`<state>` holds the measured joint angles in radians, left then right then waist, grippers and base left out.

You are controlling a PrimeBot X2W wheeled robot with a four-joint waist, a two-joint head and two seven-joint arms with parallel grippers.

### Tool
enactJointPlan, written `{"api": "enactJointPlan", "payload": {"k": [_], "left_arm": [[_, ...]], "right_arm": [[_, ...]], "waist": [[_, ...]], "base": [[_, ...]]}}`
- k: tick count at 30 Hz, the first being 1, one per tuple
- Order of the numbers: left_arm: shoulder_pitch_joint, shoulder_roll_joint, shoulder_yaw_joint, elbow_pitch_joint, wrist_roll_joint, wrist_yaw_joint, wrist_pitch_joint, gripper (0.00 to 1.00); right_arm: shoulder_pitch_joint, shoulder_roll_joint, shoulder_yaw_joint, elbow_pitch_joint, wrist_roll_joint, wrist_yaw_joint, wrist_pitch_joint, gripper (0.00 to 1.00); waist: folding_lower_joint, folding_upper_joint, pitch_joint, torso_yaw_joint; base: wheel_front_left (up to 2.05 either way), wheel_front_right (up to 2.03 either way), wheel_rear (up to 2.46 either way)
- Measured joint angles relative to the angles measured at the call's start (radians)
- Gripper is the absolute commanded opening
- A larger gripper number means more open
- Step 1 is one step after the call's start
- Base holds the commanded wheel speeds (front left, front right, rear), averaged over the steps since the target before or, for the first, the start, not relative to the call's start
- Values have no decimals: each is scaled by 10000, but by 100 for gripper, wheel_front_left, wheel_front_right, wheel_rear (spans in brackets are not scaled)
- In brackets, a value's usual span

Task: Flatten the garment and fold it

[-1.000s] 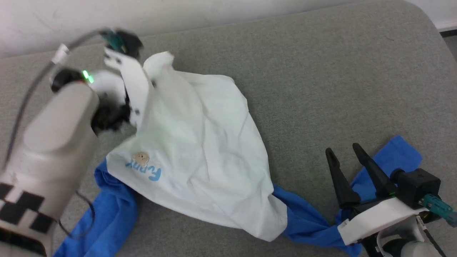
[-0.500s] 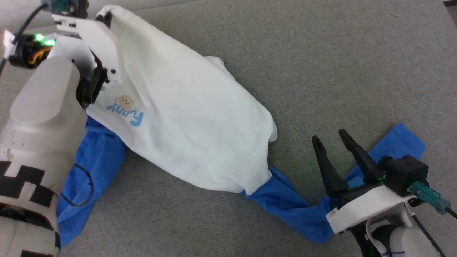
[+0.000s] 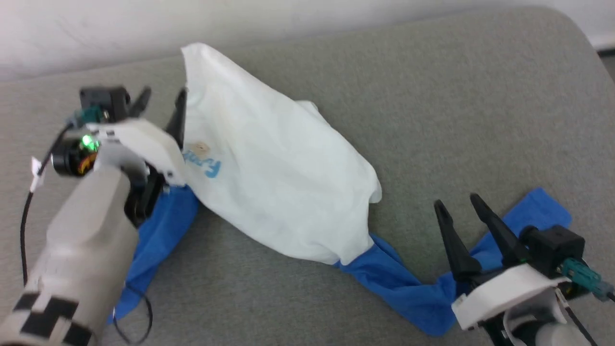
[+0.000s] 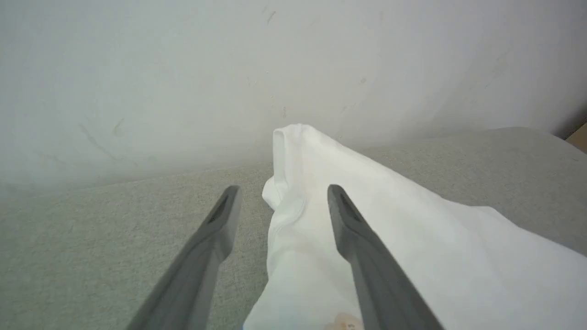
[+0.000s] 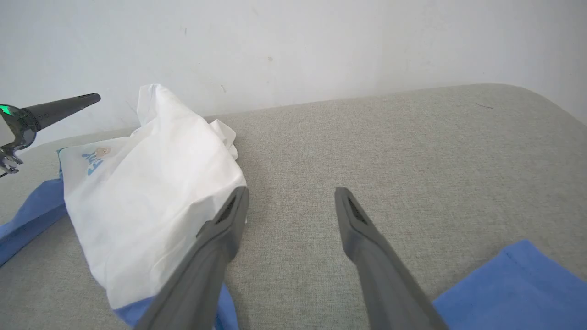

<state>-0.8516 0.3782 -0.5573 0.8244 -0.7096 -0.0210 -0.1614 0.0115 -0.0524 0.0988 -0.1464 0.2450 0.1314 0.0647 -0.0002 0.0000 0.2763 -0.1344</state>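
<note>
- Wide stretch of bare cushion (image 3: 456, 96) to the right of the shirt (image 3: 278, 192). My right gripper (image 3: 456, 201), jaws apart, has a clear run forward there.
- The shirt's white heap lies diagonally across the middle, blocking the straight line between my two grippers.
- A blue sleeve (image 3: 543, 211) lies under and beside my right gripper, so a drop here lands on cloth.
- My left gripper (image 3: 164, 92), jaws apart, is at the shirt's left edge, with a raised white corner just ahead.
- The wall (image 3: 144, 24) is close behind that corner, so there's little room forward.
- Bare cushion left of my left gripper, free for a sideways pass.
</note>
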Motion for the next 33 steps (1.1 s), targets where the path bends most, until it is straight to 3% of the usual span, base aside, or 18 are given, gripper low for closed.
{"api": "enactJointPlan", "payload": {"k": [5, 11, 16, 21, 28, 29, 30, 32, 33], "left_arm": [[1668, 769, -73, -2165, -366, 493, 1210, 100], [3824, 2201, -169, -5743, -1026, 1329, 3467, 100], [4843, 3158, -642, -7910, -1279, 1682, 5231, 100], [4881, 3524, -1361, -8420, -1252, 1643, 6780, 100], [4245, 3365, -2305, -6970, -1070, 1005, 8255, 100], [4145, 3319, -2387, -6786, -1068, 886, 8343, 86], [4065, 3294, -2489, -6642, -1051, 752, 8452, 49], [3928, 3262, -2585, -6429, -988, 575, 8533, 0], [3922, 3248, -2589, -6343, -915, 577, 8470, 0]], "right_arm": [[523, -4, -265, -267, -61, 0, 234, 100], [788, 0, -313, -512, -63, 0, 408, 100], [807, 0, -314, -642, -63, 0, 483, 100], [803, 0, -288, -648, -63, 0, 491, 100], [691, 4, -107, -550, -63, 0, 493, 100], [690, 2, -111, -523, -63, 0, 491, 100], [691, 2, -138, -491, -63, 0, 489, 100], [694, 0, -184, -428, -63, 0, 481, 100], [697, 0, -205, -387, -61, 0, 474, 100]], "waist": [[-1, 0, -621, 442], [-2, 0, -1133, 1005], [-1, 0, -1295, 1342], [2, 0, -1133, 1418], [1, 0, -882, 1355], [1, 0, -883, 1319], [1, 0, -892, 1290], [0, 0, -933, 1258], [1, 0, -967, 1252]], "base": [[0, 0, 0], [0, 0, 0], [0, 0, 0], [0, 0, 0], [0, 0, 0], [0, 0, 0], [0, 0, 0], [0, 0, 0], [0, 0, 0]]}}
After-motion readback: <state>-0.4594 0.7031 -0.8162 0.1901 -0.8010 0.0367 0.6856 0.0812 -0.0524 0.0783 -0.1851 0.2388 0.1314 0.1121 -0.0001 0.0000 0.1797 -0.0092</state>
